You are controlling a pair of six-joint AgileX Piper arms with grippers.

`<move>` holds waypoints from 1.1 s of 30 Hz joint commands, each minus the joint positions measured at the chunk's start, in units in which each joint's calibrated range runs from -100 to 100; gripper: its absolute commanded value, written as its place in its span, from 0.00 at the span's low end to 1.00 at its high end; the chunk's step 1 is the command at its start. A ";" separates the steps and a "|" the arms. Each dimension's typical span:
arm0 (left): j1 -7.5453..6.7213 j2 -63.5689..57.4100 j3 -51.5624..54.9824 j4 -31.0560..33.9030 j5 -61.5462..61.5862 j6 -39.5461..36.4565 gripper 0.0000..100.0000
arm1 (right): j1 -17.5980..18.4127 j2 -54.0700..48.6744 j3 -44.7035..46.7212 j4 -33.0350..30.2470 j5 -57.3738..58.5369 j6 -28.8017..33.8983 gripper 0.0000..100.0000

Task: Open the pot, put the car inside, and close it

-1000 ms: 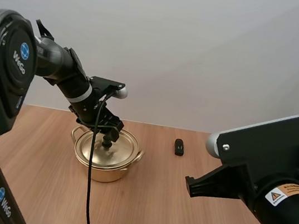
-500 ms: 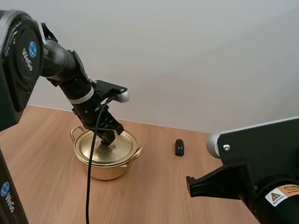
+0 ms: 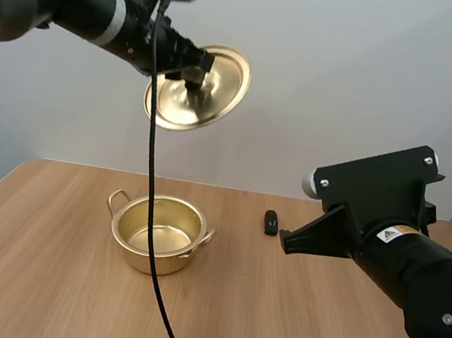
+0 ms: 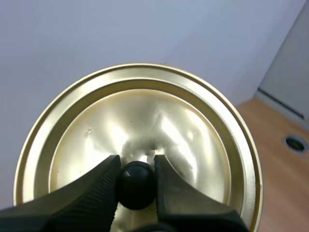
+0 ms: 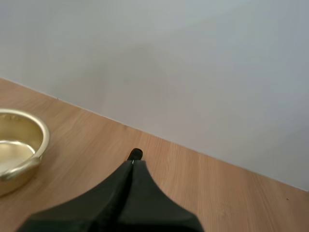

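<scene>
A gold pot stands open on the wooden table, also seen in the right wrist view. Its gold lid hangs high in the air above it, tilted on edge. My left gripper is shut on the lid's black knob, one finger on each side. A small black car lies on the table to the right of the pot. My right gripper is shut, its fingers together as one dark wedge, with the car just past its tip.
The wooden table ends at a plain white wall. My right arm reaches in over the table's right side. Bare wood lies in front of the pot and between pot and car.
My left gripper closed on the knob and lifted the lid off the pot, high up and tilted. The right arm has shifted slightly forward.
</scene>
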 commanded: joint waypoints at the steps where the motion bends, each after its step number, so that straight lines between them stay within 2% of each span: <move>1: 1.64 -17.91 -0.09 -5.60 -4.30 0.00 0.00 | -0.01 23.46 -1.01 9.83 -17.57 -1.18 0.00; 3: 2.71 -22.96 -0.09 -5.36 -7.70 0.00 0.00 | -0.01 31.94 -4.54 9.29 -17.70 -4.35 0.00; 6: 4.00 -29.28 -0.09 -5.36 -11.90 0.00 0.00 | 0.08 43.23 -12.27 8.72 -10.60 -6.37 0.00; 14: 4.24 -33.04 -0.09 -4.94 -12.95 -2.54 0.00 | 0.08 62.24 -31.16 10.09 5.96 -6.47 0.01; 15: 4.24 -33.04 -0.09 -4.52 -12.95 -2.72 0.00 | 0.08 63.88 -32.28 10.96 6.51 -6.47 0.17; 16: 4.24 -33.04 -0.09 -4.25 -12.95 -2.72 0.00 | 0.08 64.80 -32.93 11.83 6.51 -6.47 0.26; 19: 4.24 -33.04 -0.09 -3.14 -13.46 -2.72 0.00 | 0.08 67.51 -34.87 14.33 3.89 -6.47 0.76; 20: 4.24 -33.04 -0.09 -3.04 -13.63 -2.72 0.00 | 0.08 68.17 -35.40 14.62 2.55 -6.47 0.86; 21: 4.24 -33.04 -0.09 -3.05 -13.99 -2.72 0.00 | 0.08 68.91 -35.98 14.61 1.44 -6.47 0.88; 33: 4.24 -32.92 -0.09 -2.68 -14.00 -2.72 0.00 | 0.08 77.36 -41.62 14.65 3.25 -6.47 0.86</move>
